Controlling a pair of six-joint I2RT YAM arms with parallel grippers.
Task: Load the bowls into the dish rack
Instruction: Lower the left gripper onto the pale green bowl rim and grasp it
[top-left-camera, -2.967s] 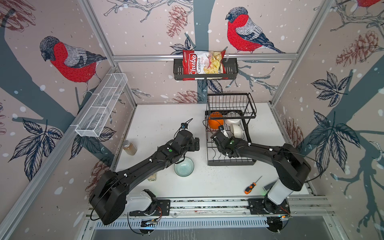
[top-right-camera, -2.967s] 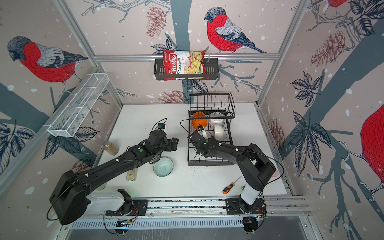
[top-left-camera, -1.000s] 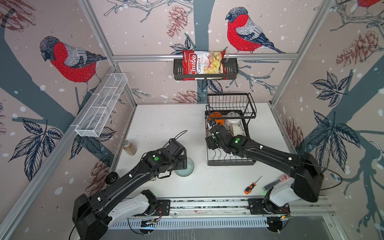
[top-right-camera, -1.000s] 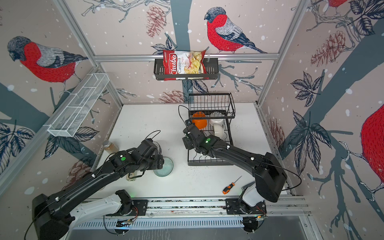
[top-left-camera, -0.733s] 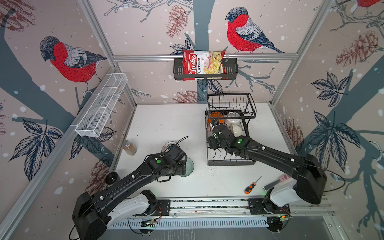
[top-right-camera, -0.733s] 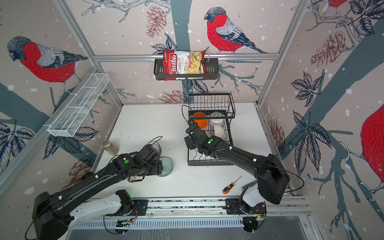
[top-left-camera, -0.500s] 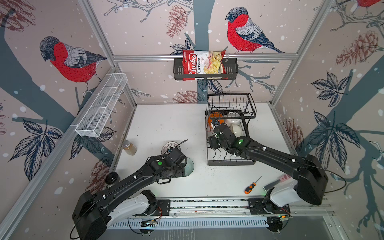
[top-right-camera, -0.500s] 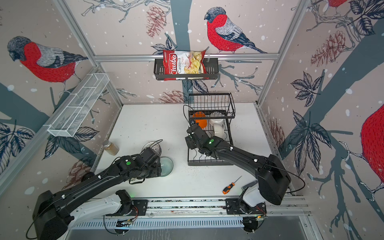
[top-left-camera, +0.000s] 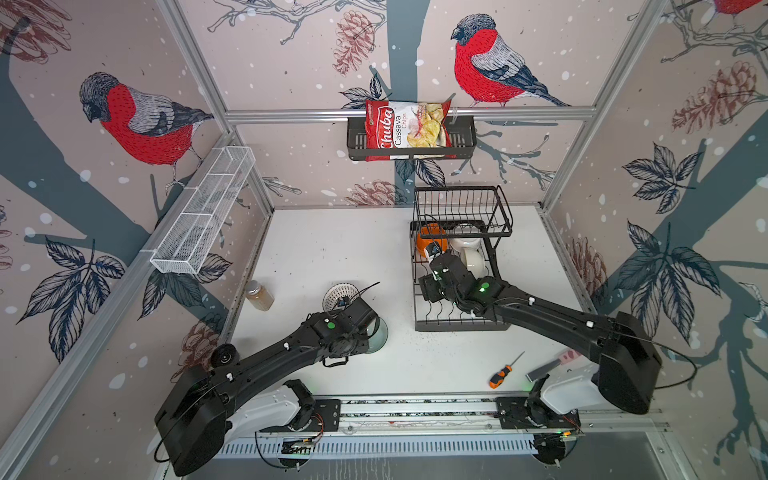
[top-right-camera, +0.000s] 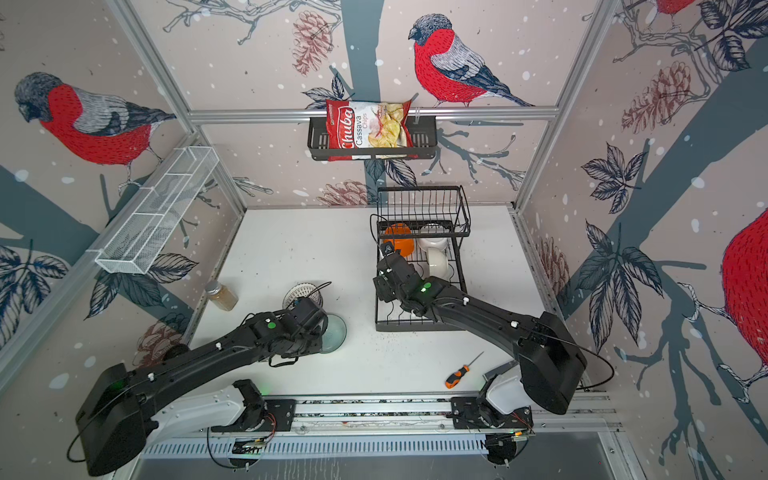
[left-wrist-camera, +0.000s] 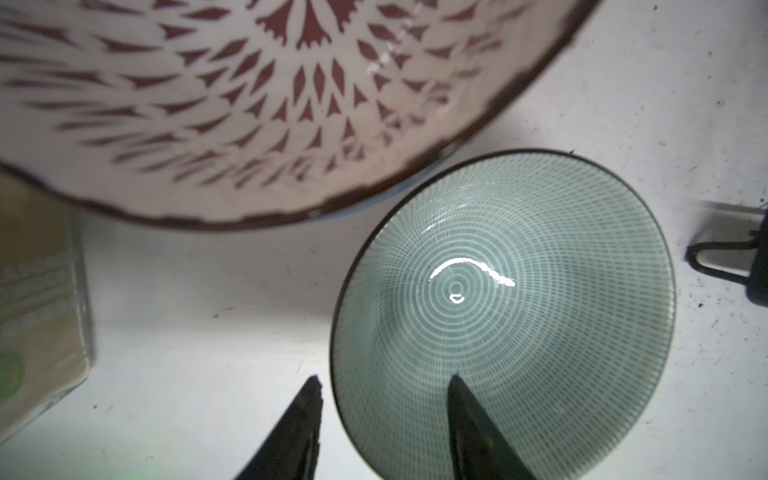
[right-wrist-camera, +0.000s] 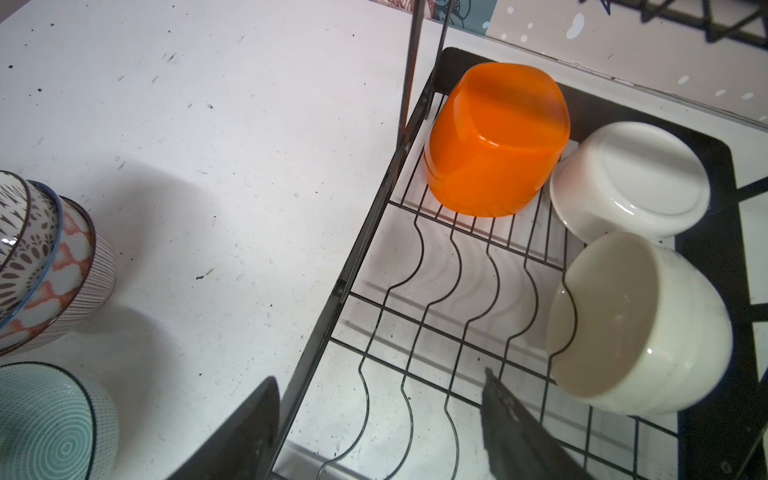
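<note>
Three in rack (right-wrist-camera: 340, 286): orange bowl (right-wrist-camera: 494, 141) and two white bowls (right-wrist-camera: 631, 178), on the lower tier.
Green bowl (left-wrist-camera: 498, 316): upright on tabletop (left-wrist-camera: 187, 311), just beside the patterned stack (left-wrist-camera: 249, 104).
Left end effector (left-wrist-camera: 384, 386): apart, astride the green rim, one finger inside.
Right end effector (right-wrist-camera: 379, 376): apart, empty, over the rack.
Risk: the thin glazed rim may slip or tip on lifting; the stack is near enough to be knocked.

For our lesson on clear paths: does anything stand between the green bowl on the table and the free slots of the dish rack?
The table between the green bowl and the dish rack is bare. But the right gripper hangs open over the rack's left edge and free wavy slots, so that arm stands in the way.
</note>
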